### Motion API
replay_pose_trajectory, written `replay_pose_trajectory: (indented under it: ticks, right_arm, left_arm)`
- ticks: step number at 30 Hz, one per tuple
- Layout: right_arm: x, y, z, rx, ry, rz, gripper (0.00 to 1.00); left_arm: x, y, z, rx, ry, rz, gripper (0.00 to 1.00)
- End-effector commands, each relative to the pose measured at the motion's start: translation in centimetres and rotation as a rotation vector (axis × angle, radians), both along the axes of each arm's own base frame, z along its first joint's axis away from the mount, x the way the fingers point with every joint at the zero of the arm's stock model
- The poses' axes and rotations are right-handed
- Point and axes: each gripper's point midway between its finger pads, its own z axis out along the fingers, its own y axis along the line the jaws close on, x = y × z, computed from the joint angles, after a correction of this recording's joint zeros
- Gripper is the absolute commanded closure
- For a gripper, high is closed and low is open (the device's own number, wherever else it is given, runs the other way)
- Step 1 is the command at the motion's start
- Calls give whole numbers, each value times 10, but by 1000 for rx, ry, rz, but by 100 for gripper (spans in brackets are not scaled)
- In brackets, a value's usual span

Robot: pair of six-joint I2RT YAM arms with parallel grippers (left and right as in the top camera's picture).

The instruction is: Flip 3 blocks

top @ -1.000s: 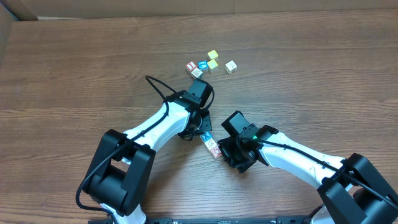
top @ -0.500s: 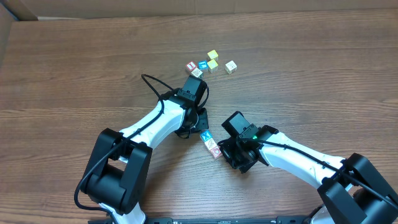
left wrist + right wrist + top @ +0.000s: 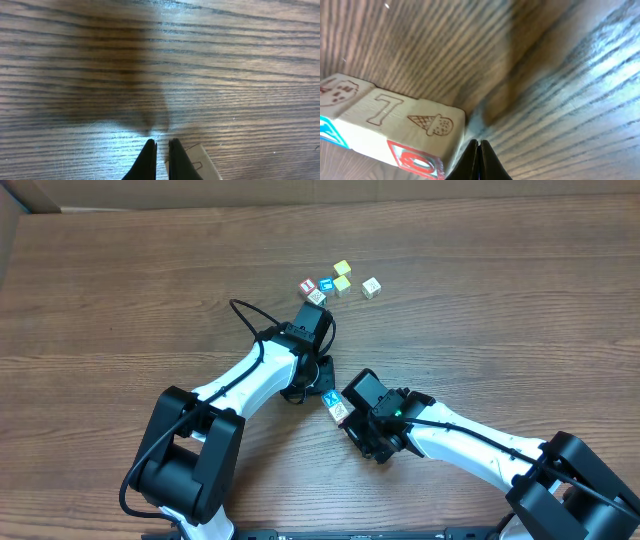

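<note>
Both claws are pinched together with nothing in them. The left gripper [image 3: 162, 149] hangs low over the bare table [image 3: 150, 60] with a pale block corner [image 3: 204, 159] just beside its fingers. The right gripper [image 3: 478, 150] has its tips just beside the end of the blocks [image 3: 395, 122], which lie touching in a short row mid-table, between the two arms. My worry is that right tip: coming in low at the end cube's base, it may shove the whole row sideways instead of tipping one cube, or push it into the left claw. The overhead gives me the teal X block [image 3: 331, 397], the row's place, and the spare cubes [image 3: 342, 280] well apart beyond, but the wrists hide the fingertips. Only the right wrist view shows how close the tip sits, plus the cone, 7 and red O faces.
</note>
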Motion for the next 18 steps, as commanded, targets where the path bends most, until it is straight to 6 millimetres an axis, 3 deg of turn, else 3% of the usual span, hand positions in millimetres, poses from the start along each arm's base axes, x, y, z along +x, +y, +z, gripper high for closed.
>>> replay_pose_trajectory:
  ticks: [1,14,18]
  right_arm:
    - [7,-3,-1,-24,-31,-31,96]
    - [8,7,1,-26,-83,-25,96]
    - [8,7,1,-26,-85,-24,96]
  left_arm:
    - [0,-2,6,-12,-14,-34,96]
    - [0,-3,6,-17,-16,-43,96]
    - [-2,-12,8,-66,-10,-85,96]
